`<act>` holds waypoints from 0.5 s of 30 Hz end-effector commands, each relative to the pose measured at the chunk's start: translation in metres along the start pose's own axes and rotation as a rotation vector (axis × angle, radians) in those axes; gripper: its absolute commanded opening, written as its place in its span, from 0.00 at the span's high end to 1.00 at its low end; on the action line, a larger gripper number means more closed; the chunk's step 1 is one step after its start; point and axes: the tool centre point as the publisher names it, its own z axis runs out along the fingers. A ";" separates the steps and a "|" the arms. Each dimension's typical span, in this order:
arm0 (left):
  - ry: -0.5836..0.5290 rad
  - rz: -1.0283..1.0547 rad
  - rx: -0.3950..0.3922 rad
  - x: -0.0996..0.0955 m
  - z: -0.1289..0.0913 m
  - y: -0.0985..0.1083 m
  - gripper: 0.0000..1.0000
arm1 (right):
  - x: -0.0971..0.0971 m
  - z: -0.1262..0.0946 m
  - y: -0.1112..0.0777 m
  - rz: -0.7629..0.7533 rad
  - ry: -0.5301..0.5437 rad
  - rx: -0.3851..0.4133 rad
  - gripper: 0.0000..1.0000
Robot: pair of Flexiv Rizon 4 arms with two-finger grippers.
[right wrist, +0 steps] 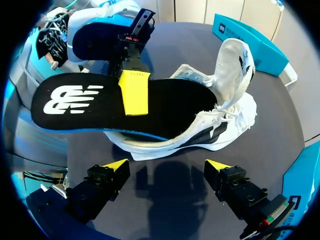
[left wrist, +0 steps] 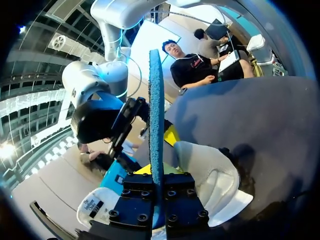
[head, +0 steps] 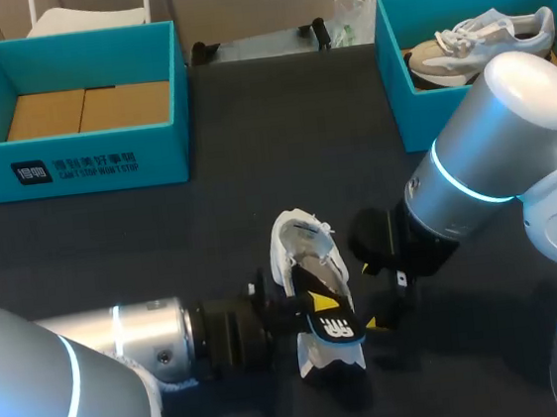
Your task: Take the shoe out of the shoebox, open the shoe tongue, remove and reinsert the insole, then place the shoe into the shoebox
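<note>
Right now the left hand (head: 317, 306) is pinching the black insole (right wrist: 80, 102) flat between its closed fingers. The insole's front end is sitting in the mouth of the white shoe (right wrist: 227, 107), which is lying on the counter (head: 257, 191) between the arms. The right hand (right wrist: 166, 167) is hovering just beside the shoe, spread wide and carrying nothing. Whether the insole is going in or out, I am not able to tell. Either way it is best travelling at a shallow slant along the sole, tongue held clear, with the free hand steadying the heel against sliding.

Counting: one insole and two hands. Two shoes, the second shoe (head: 471, 44) lying in the right shoebox (head: 397, 106). Two shoeboxes, the left shoebox (head: 95, 166) holding no shoe.
</note>
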 end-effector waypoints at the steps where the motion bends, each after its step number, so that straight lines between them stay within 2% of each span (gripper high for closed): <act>1: 0.002 0.001 -0.037 0.004 0.009 0.011 1.00 | 0.001 0.001 0.000 0.001 -0.004 0.001 0.00; 15: 0.003 -0.042 -0.119 0.004 0.008 0.039 1.00 | 0.001 0.001 0.000 0.001 -0.004 0.001 0.00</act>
